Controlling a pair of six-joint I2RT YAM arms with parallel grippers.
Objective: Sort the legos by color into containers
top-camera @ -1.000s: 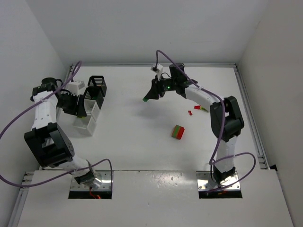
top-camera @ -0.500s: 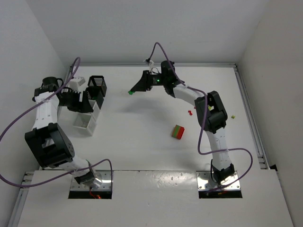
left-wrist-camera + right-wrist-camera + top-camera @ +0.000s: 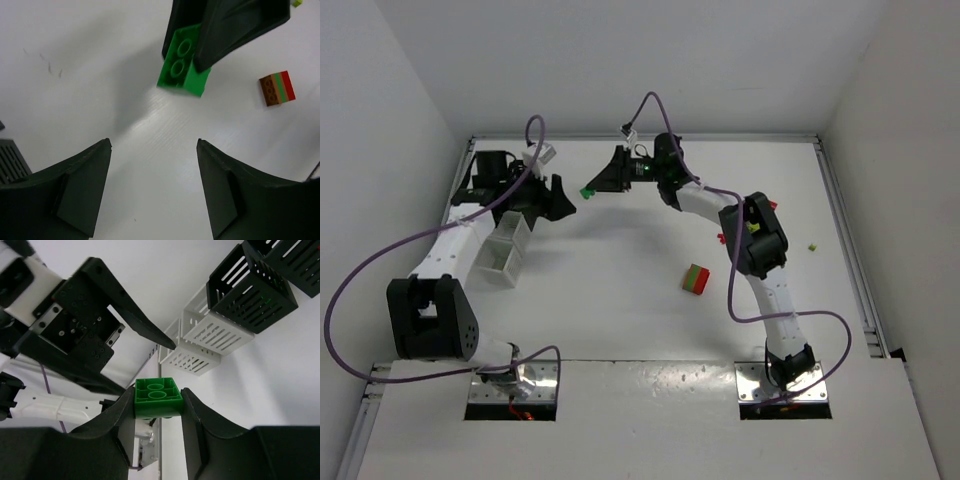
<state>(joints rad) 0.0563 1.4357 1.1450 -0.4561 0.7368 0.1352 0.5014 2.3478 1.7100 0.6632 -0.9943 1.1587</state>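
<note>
My right gripper [image 3: 592, 187] is shut on a green lego [image 3: 157, 397], held above the table at the back, left of centre. The same lego [image 3: 182, 70] shows from below in the left wrist view, between the right gripper's black fingers [image 3: 235, 25]. Just left of it my left gripper [image 3: 565, 203] faces it, open and empty, its fingers [image 3: 75, 195] spread wide. The containers stand in a row at the far left: two black [image 3: 252, 290] and two white [image 3: 212, 327]. From above, only the white ones [image 3: 498, 258] show plainly beside the left arm.
A red, green and brown block [image 3: 696, 279] lies near the table's middle. Tiny red legos [image 3: 722, 238] and a yellow-green one [image 3: 812, 247] are scattered at the right. The right arm stretches across the back of the table.
My left gripper swung from the containers to the right and opened. My right gripper carried the green lego leftward, toward the left gripper.
</note>
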